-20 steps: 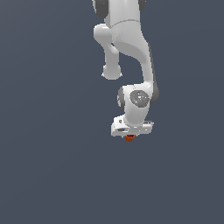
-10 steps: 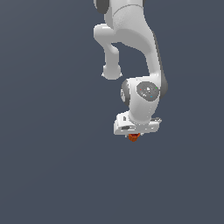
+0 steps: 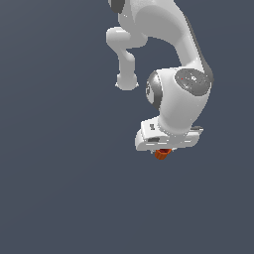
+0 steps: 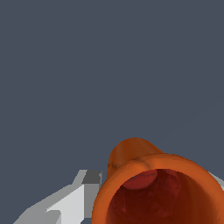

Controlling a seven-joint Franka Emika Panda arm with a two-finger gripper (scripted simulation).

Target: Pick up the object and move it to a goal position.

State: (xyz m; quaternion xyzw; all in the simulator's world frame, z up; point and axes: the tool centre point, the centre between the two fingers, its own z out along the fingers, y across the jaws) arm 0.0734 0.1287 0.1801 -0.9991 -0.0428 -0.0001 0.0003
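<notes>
The object is a tiny orange-red cup [image 3: 161,154] with a darker hollow top. In the exterior view it peeks out just under my white gripper [image 3: 162,152], held up off the grey floor. In the wrist view the cup [image 4: 157,188] fills the near part of the picture, its open mouth facing the camera. One white and grey finger [image 4: 65,203] shows beside it and a sliver of the other on the opposite side. The gripper is shut on the cup. The fingertips just show below the hand in the exterior view.
A plain dark grey surface [image 3: 59,188] lies all around. My white arm [image 3: 178,94] hangs over the gripper from above. No goal marker shows in either view.
The arm has moved toward the exterior view's right and slightly nearer the camera, carrying the cup along. The gripper stays shut on it.
</notes>
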